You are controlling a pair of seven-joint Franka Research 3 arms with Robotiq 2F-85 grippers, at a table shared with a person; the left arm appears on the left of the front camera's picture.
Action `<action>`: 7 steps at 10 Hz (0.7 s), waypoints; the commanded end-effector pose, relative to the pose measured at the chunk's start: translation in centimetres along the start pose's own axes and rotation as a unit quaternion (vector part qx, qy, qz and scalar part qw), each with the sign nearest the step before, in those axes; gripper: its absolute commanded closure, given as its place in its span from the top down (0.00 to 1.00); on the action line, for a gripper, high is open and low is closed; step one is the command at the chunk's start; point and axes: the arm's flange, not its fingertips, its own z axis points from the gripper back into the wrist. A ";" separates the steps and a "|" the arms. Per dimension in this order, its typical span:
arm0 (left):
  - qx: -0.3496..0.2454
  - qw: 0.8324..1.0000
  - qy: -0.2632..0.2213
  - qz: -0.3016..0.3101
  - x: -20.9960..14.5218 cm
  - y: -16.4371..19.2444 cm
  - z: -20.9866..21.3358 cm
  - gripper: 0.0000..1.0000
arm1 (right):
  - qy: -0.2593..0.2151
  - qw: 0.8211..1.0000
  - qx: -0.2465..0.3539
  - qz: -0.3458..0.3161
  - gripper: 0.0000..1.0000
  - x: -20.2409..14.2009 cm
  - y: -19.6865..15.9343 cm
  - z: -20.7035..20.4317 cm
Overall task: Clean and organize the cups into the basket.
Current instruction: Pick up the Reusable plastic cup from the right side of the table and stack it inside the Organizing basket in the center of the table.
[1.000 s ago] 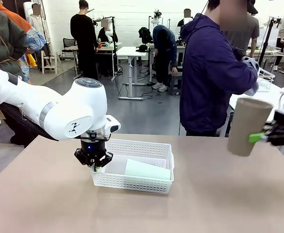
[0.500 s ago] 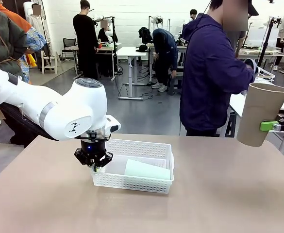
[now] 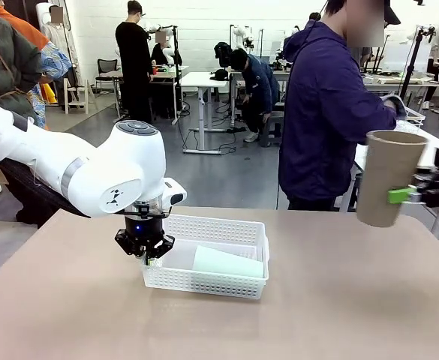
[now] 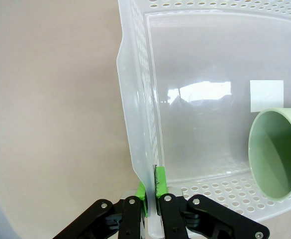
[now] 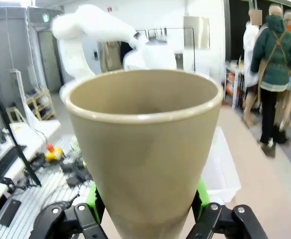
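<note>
The white lattice basket (image 3: pixel 238 232) stands left of the table's middle, and a pale mint cup (image 3: pixel 228 262) lies on its side in it. My left gripper (image 3: pixel 145 253) is shut on the basket's left wall. From the left wrist, the gripper (image 4: pixel 152 191) pinches that thin wall (image 4: pixel 130 99), with the mint cup's (image 4: pixel 279 154) open mouth lying at the right. My right gripper (image 3: pixel 418 193) holds a tan cup (image 3: pixel 388 180) in the air above the table's far right, mouth up and slightly tilted. Green pads (image 5: pixel 201 191) press both sides of the tan cup (image 5: pixel 145 144).
A person in a dark blue hoodie (image 3: pixel 328 112) stands at the far edge, turned to the right toward a side table (image 3: pixel 369 154). The tan tabletop (image 3: pixel 219 322) lies bare in front of and to the right of the basket.
The right gripper lifted the tan cup up and to the right, then brought it slightly back left and down. The left gripper and basket stayed still.
</note>
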 end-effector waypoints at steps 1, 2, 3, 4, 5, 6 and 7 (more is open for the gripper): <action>0.003 1.000 -0.001 -0.007 -0.1 0.0 -0.2 0.00 | 0.123 0.991 0.010 -0.046 0.82 7.0 -3.3 -7.8; 0.003 1.000 -0.001 -0.007 -0.1 0.0 -0.2 0.00 | 0.182 0.980 0.016 -0.079 0.82 9.5 -4.8 -11.1; 0.003 1.000 -0.001 -0.007 -0.1 0.0 -0.2 0.00 | 0.241 0.964 0.023 -0.111 0.82 11.5 -5.8 -14.2; 0.003 1.000 -0.001 -0.007 -0.1 0.0 -0.2 0.00 | 0.294 0.946 0.027 -0.134 0.82 13.0 -6.8 -17.0; 0.003 1.000 -0.001 -0.007 -0.1 0.0 -0.2 0.00 | 0.339 0.927 0.030 -0.154 0.82 13.7 -7.8 -20.1; 0.003 1.000 -0.001 -0.007 -0.1 0.0 -0.2 0.00 | 0.370 0.913 0.035 -0.165 0.82 13.5 -8.7 -22.8; 0.003 1.000 -0.001 -0.007 -0.1 0.0 -0.2 0.00 | 0.400 0.900 0.034 -0.173 0.82 12.8 -9.6 -25.3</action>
